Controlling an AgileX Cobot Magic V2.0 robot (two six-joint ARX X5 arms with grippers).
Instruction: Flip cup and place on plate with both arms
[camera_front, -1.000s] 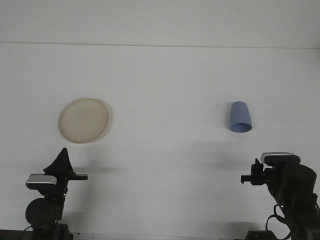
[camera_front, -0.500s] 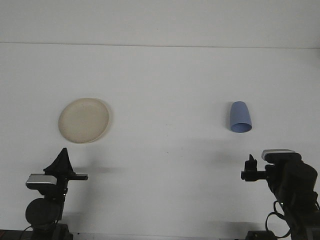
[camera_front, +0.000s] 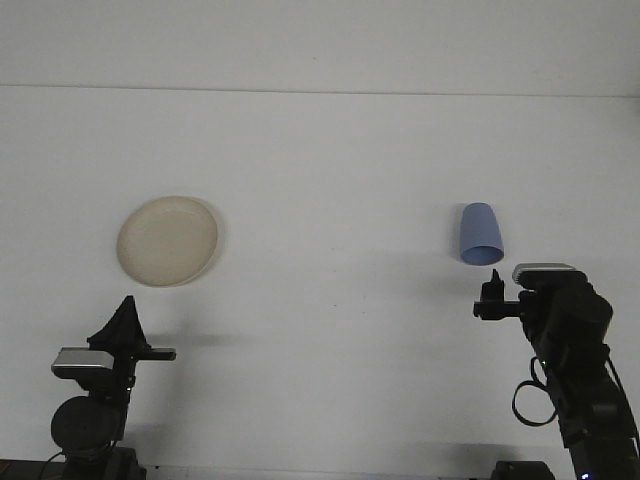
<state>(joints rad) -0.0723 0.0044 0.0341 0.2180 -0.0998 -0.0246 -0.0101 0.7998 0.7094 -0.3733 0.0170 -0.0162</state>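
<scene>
Right gripper (camera_front: 490, 291) sits just short of the blue cup (camera_front: 480, 235), close to its near end but apart from it; whether its jaws are spread or closed cannot be told, since only a small dark tip shows against the table (camera_front: 330, 150); the cup lies on its side on the right half of the table with its wider open mouth towards the robot and its narrower base pointing away; the cream plate (camera_front: 167, 240) lies flat well apart on the left, and the left gripper (camera_front: 125, 318) hangs low at the near left edge, below the plate, its fingers pointing up and their spacing equally unreadable; the step in hand looks like the approach for the first grasp; to do it well the right arm should come in along the cup's axis and take the body across its width, gripping gently so the cup does not roll or squirt away; a hold near the middle would leave room for the left arm to take over for the turn.
</scene>
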